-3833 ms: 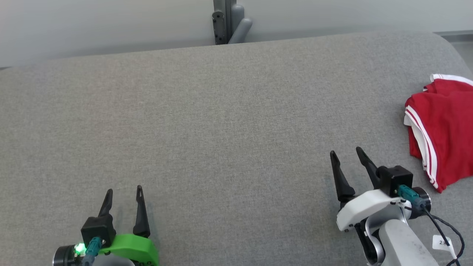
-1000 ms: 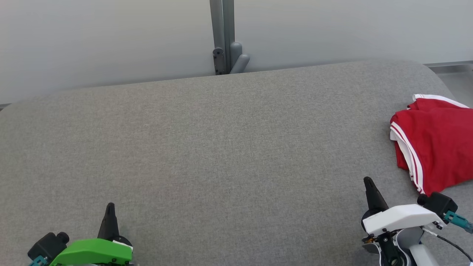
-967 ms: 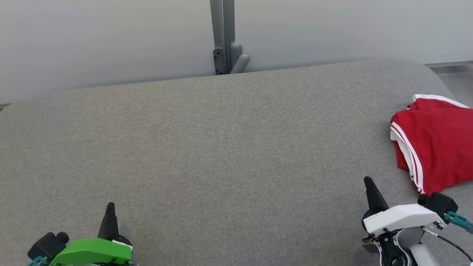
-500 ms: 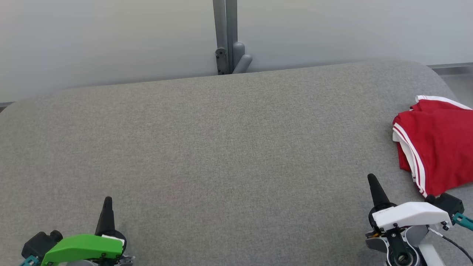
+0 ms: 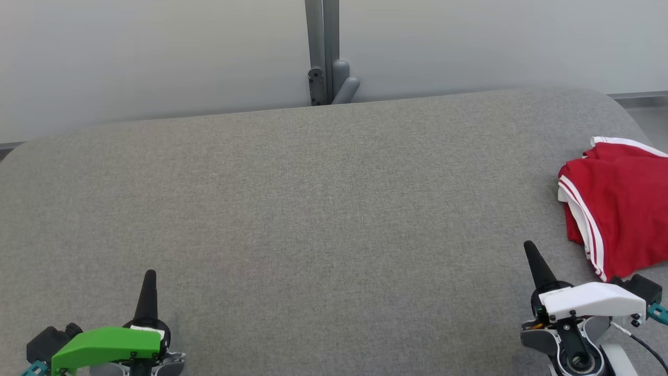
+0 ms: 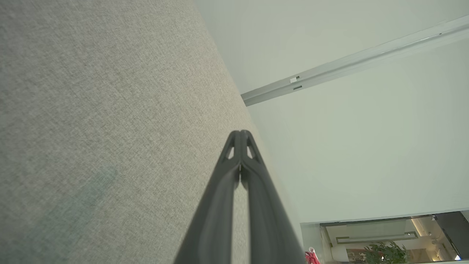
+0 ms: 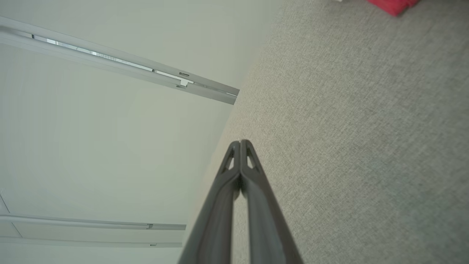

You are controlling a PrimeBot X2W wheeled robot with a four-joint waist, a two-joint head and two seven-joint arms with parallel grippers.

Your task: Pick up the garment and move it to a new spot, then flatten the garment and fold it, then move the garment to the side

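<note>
Red garment (image 5: pixel 621 209) lies folded at table's (image 5: pixel 313 209) right edge, ahead and right of your right gripper (image 5: pixel 533 257), nearer arm; left gripper (image 5: pixel 149 281) well apart. Both grippers pressed together, empty.

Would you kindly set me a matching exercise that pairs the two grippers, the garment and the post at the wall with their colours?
Things:
1. left gripper
2. right gripper
3. garment
4. post

Colours:
A. red with white stripes
B. green housing, dark fingers
C. grey
D. white housing, dark fingers

Pairs: 1-B; 2-D; 3-A; 4-C
</note>
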